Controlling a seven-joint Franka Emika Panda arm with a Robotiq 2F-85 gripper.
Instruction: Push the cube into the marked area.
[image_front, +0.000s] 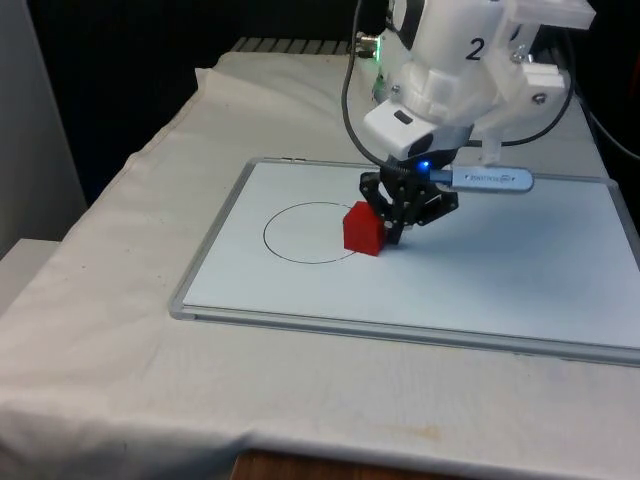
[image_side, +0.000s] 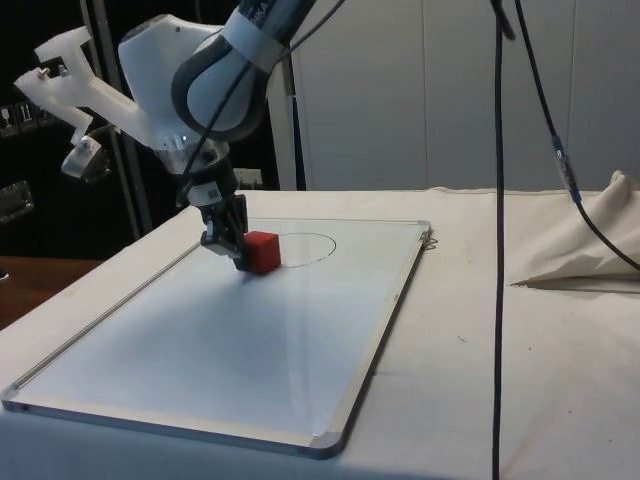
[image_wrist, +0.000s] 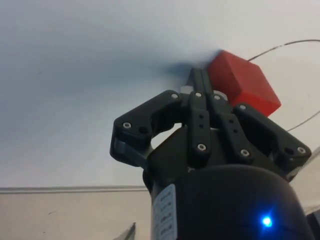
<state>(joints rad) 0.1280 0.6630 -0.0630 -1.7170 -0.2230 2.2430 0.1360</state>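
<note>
the claw (image_front: 397, 236) is clenched, fingers pressed together with nothing between them, tip low on the whiteboard (image_front: 500, 290). the red cube (image_front: 362, 229) sits right against the tip, touching it on the side facing the drawn circle (image_front: 312, 233). the cube straddles the circle's line nearest the claw, part inside.
</note>
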